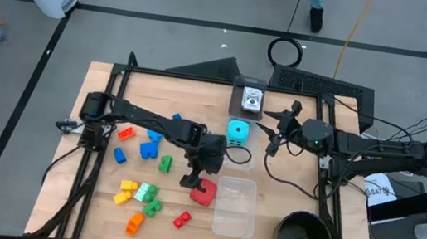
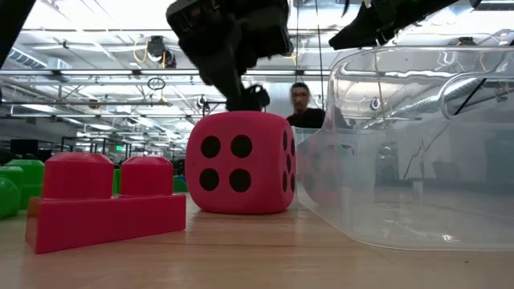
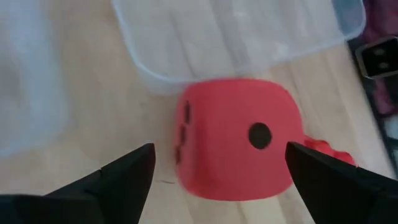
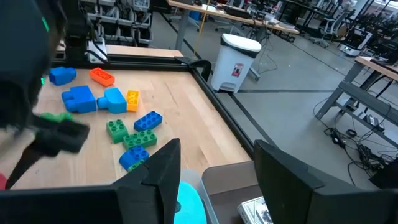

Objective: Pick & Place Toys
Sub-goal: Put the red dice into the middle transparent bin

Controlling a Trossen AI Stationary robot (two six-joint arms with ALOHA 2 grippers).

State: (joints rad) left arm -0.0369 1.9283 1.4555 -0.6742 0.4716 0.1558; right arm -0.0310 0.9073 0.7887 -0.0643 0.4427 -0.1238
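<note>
Your left end effector (image 3: 217,165) is spread wide over the red die (image 1: 203,191) — fingers on either side, not touching it, nothing held. The die sits on the desk (image 1: 93,203) a bit toward the front edge from centre, just beside the near clear box (image 1: 235,208) and touching or nearly touching its wall; I can't tell which.

Handling, as I'd judge it: the die looks like a light foam or soft plastic cube, rounded edges, slightly squashy. Take it on two opposite flat faces, centred, not on the corners. The box wall crowds one side, so mind the finger there.

The bricks look like hard, smooth, light plastic — grip across the flat side walls, not over the studs.

Counts, left to right in the high view:
- bricks (image 1: 146,148): loose spread on the left half of the desk, roughly a dozen — orange, several blue, green, yellow, one red brick (image 1: 182,219) near the front edge. Some clump together, so the count isn't exact.
- dice: two — the red one, and a cyan die (image 1: 237,131) toward the back edge.
- clear boxes: two, the second (image 1: 249,98) just behind the near one with the cyan die in it; a separate dark grey box at the back edge with what looks like a card in it.
- black bowl (image 1: 303,238): one, front right corner.

Your right end effector (image 1: 276,132) hovers past the cyan die, part open, empty.
</note>
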